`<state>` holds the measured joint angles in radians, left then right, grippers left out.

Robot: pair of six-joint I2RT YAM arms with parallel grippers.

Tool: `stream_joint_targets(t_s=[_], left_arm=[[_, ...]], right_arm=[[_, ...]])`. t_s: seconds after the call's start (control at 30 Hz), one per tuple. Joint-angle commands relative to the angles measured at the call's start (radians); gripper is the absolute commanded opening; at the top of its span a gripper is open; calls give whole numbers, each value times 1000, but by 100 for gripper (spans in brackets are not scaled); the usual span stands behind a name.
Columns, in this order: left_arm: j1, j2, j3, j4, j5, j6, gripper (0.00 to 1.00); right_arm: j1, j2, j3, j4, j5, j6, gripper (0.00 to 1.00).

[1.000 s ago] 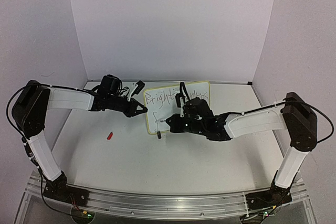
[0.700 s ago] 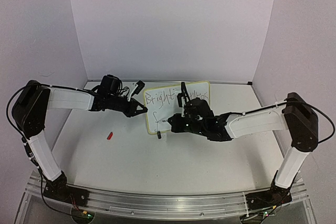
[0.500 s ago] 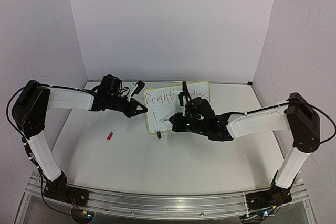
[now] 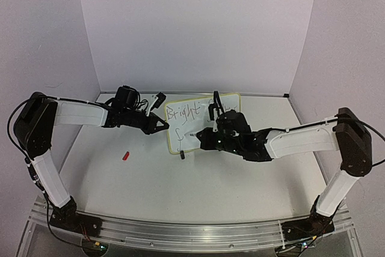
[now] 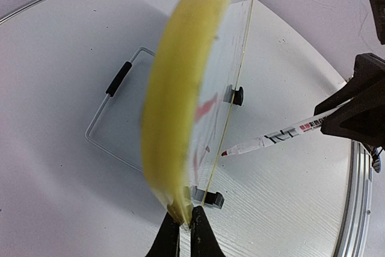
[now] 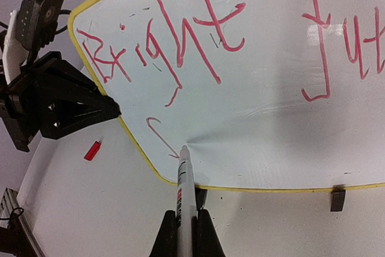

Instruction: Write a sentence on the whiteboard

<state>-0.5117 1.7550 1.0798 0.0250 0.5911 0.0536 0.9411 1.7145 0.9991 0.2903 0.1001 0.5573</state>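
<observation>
**Board stability at risk**

The whiteboard (image 4: 180,127), near the tabletop's far edge, is pinched at its rim by the left gripper (image 5: 185,233). The marker (image 6: 184,176), clamped in the right gripper (image 6: 185,228), is just short of touching it; excess pressure could tilt it, distorting the sentence (image 6: 180,46).

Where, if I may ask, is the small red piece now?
In the top view, the small red piece lies on the table, left of the whiteboard's lower corner and nearer the arm bases than the left claw.
</observation>
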Motion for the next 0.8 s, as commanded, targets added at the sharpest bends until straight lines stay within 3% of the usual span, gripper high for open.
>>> stream_joint_targets(t_s=[0.0,0.77], left_arm=[[9,-6,12,-47,-82,29,0],[9,-2,16,-47,-82,29,0]], right_arm=[[-5,-5,4,3,37,21,0],[-4,53,66,-76,44,0,0]])
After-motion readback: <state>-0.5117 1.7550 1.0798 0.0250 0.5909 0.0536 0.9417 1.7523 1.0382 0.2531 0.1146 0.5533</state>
